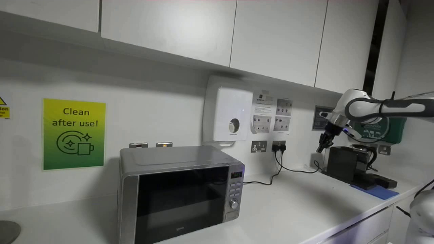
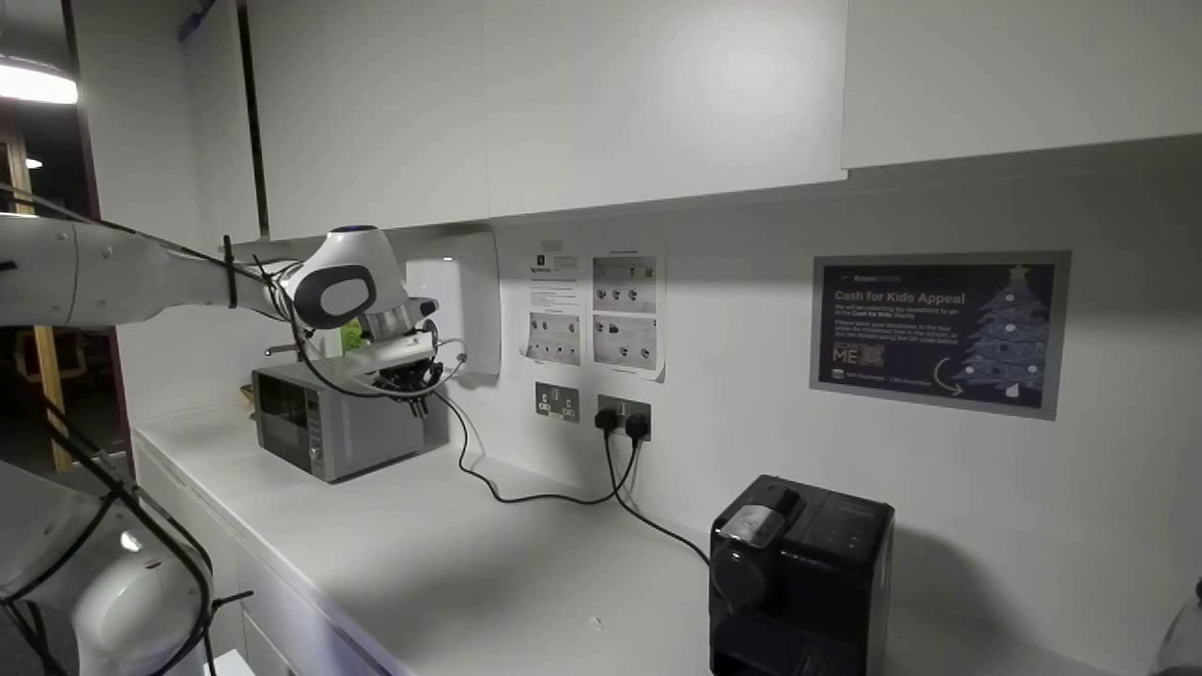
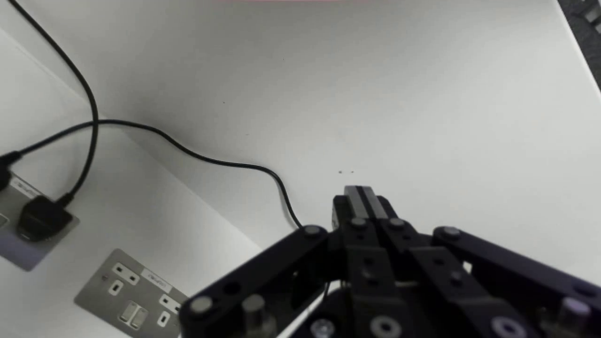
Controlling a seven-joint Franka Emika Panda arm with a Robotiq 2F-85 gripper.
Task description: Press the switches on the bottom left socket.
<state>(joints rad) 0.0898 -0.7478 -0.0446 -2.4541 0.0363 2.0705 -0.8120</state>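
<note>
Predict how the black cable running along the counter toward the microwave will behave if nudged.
The black cable is probably floppy, given its loose curves. Being thin, it may slide readily over the counter. Its plug looks seated, so that end would likely be held.

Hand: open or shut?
Shut: in the wrist view the hand shows its finger pads side by side, only a thin dark seam between them.

White arm, dark cables, black pincer

white counter, microwave, cable, coffee machine
</note>
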